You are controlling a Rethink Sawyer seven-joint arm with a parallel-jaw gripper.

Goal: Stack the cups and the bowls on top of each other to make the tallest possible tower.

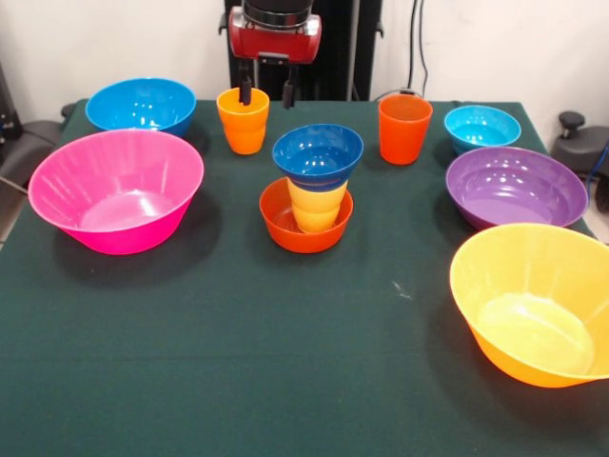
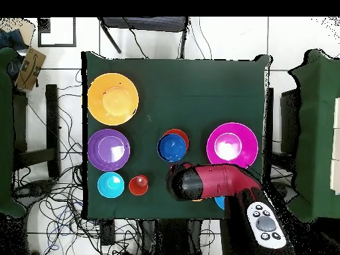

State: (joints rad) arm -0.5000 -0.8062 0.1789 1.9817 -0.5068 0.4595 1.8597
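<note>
The end effector (image 1: 266,92) hangs with fingers apart, one inside the orange cup (image 1: 244,121), ready to grab its rim. The tower (image 1: 313,188) waits nearby, mid-table (image 1: 238,362).

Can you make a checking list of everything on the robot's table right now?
Surface: green table, bare in front.
Job's things: tower three high: red bowl, yellow cup, dark blue bowl. Orange cup, red cup, cyan bowl, blue bowl, purple bowl, pink bowl, yellow bowl loose.
Clutter: nothing seen.
Gripper: open, at orange cup's rim.
Cables: tangled on floor.
Surroundings: white wall.
</note>
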